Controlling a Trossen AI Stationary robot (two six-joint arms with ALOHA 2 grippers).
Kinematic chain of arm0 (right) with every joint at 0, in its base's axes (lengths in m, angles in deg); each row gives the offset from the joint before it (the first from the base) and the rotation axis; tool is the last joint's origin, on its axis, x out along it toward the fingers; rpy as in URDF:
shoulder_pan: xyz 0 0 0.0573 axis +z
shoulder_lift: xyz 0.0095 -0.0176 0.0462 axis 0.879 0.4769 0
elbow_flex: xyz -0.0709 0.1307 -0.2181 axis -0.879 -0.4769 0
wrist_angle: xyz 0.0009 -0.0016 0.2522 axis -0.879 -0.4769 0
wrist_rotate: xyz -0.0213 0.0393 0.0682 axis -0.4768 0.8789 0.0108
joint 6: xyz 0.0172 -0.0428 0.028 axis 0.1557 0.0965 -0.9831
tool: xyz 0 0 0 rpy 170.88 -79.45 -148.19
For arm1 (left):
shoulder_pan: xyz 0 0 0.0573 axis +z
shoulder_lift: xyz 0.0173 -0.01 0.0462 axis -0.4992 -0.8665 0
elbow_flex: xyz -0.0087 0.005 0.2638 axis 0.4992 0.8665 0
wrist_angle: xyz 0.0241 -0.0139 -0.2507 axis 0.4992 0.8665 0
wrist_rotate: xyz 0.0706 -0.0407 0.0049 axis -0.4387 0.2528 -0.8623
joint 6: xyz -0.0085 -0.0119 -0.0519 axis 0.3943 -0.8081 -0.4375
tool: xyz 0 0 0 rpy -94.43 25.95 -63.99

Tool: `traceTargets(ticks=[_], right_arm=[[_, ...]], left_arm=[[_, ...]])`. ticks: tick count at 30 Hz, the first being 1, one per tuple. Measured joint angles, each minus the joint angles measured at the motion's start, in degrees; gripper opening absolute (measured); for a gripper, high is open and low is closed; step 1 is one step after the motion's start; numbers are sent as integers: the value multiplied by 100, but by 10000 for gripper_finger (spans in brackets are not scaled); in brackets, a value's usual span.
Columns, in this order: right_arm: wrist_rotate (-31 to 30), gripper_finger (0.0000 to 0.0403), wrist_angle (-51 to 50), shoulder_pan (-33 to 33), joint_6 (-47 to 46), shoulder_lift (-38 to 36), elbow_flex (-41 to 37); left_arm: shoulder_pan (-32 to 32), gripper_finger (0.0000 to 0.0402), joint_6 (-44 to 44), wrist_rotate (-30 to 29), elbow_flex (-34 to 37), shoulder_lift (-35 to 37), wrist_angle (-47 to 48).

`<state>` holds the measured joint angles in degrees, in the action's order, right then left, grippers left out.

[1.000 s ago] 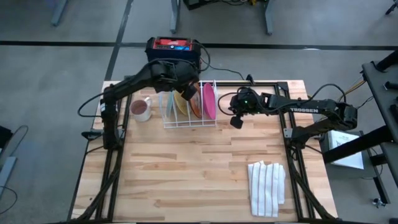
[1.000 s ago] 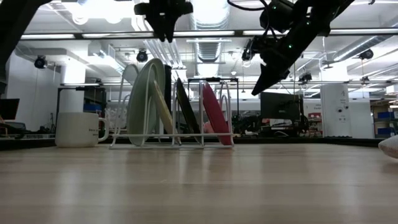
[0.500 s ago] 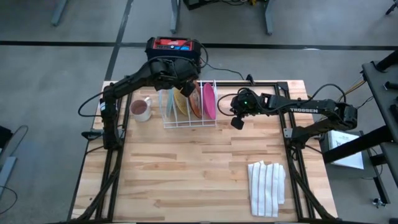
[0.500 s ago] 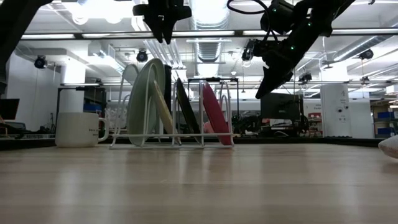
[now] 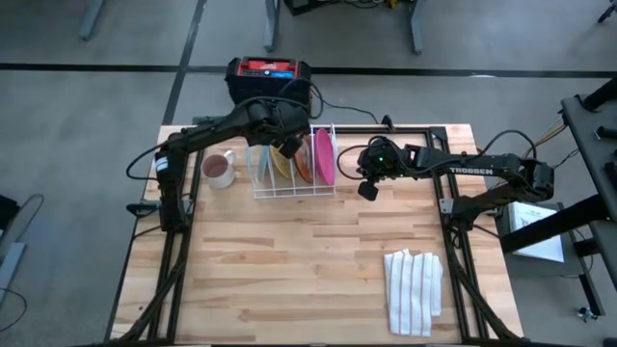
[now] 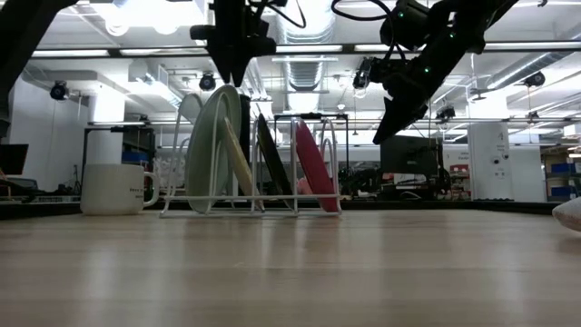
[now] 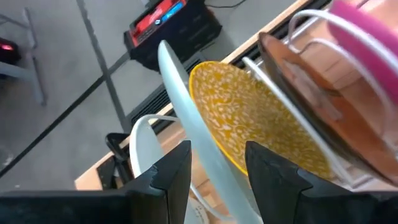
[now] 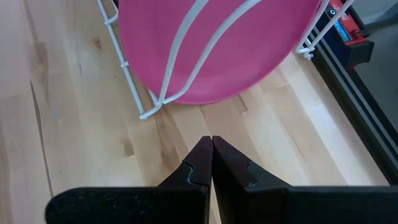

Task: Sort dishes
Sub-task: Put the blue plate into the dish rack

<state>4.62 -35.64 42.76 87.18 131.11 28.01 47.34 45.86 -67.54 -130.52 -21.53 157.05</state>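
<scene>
Four round dinner plates are stood on edge in a white wire rack point(image 5: 294, 188) at the table's far side: pale teal-blue plate point(image 7: 186, 106), yellow speckled plate point(image 7: 255, 118), orange-brown plate point(image 7: 317, 93), magenta-pink plate point(image 8: 211, 43). The teal rim is straddled by the spread left gripper point(image 7: 214, 165). The right gripper point(image 8: 212, 155), fingers pressed together, is held beside the pink plate.

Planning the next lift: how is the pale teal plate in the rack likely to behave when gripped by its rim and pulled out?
The pale teal plate looks rigid, probably glazed, so its thin rim may slip between the open left gripper fingers. Standing on edge in the wire rack, it could swing or knock the yellow plate beside it.
</scene>
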Motion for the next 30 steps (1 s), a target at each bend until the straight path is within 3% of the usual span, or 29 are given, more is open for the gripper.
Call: traceTargets(ticks=[10,30], right_arm=[[0,0,6,0,2,0,0],[0,0,21,0,4,2,-2]], left_arm=[[32,138,-20,-185,268,0,-4],[44,41,-127,-412,229,2,-28]])
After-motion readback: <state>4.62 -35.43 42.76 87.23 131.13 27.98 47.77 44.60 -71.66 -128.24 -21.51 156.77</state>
